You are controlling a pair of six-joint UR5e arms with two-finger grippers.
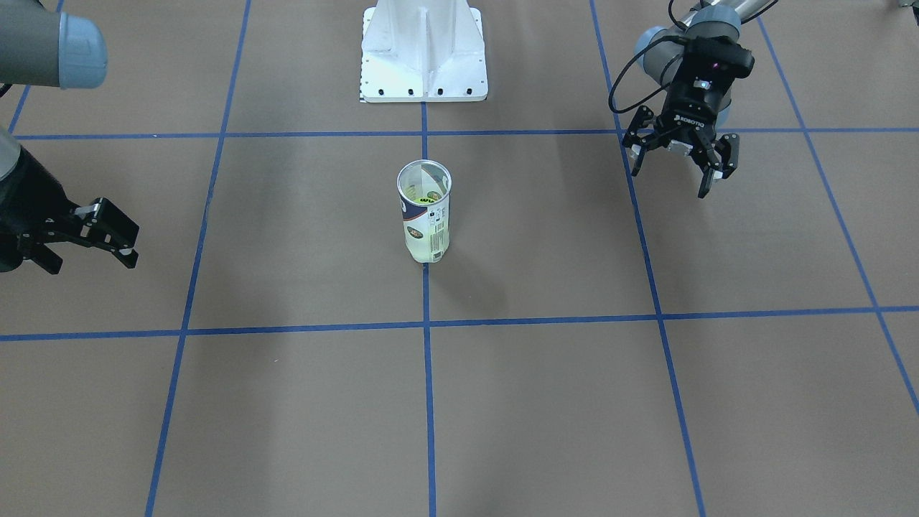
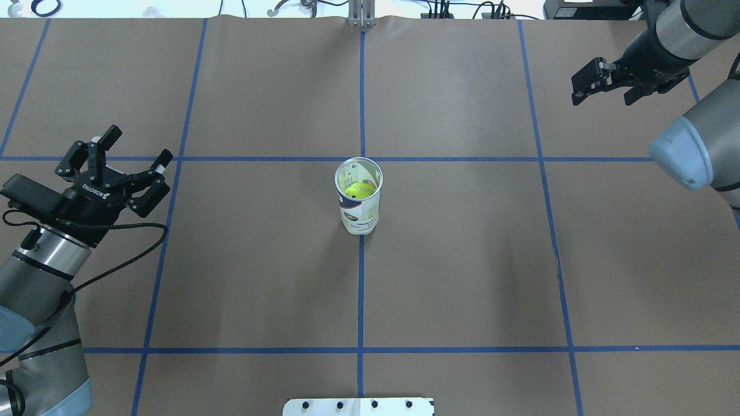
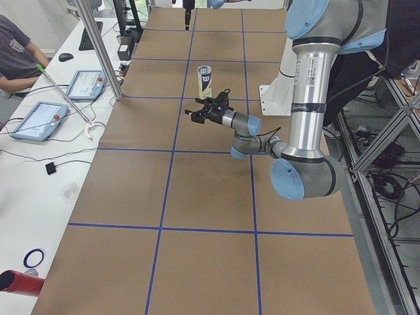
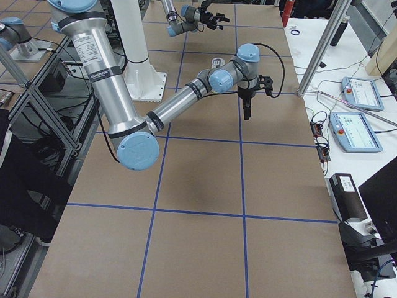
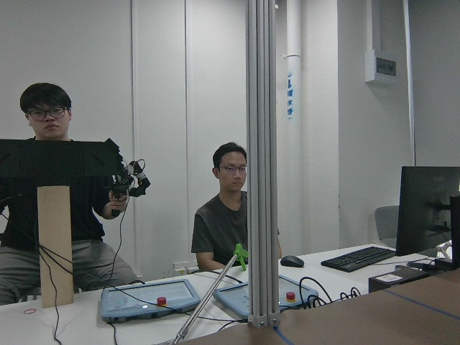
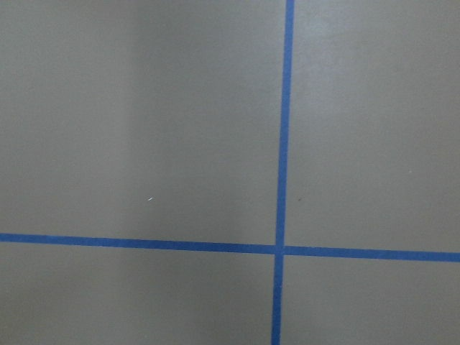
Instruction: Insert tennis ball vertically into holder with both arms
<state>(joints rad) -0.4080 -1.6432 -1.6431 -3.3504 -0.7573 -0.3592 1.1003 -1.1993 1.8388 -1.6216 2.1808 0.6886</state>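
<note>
At table (image 2: 462, 260) centre, on a blue tape line: holder (image 2: 359, 199), upright, tennis ball (image 2: 358, 189) inside. Left gripper (image 2: 124, 156): fingers spread, empty, well apart from holder. Right gripper (image 2: 601, 86): fingers apart, empty, well apart.

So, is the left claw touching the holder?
Apart. The overhead view shows a wide stretch of table between the left claw and the holder.

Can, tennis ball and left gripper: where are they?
can (image 2: 359, 215): overhead view, labelled side wall.
tennis ball (image 2: 359, 190): overhead view, yellow top, inside.
left gripper (image 2: 124, 164): overhead view, between its fingertips.
</note>
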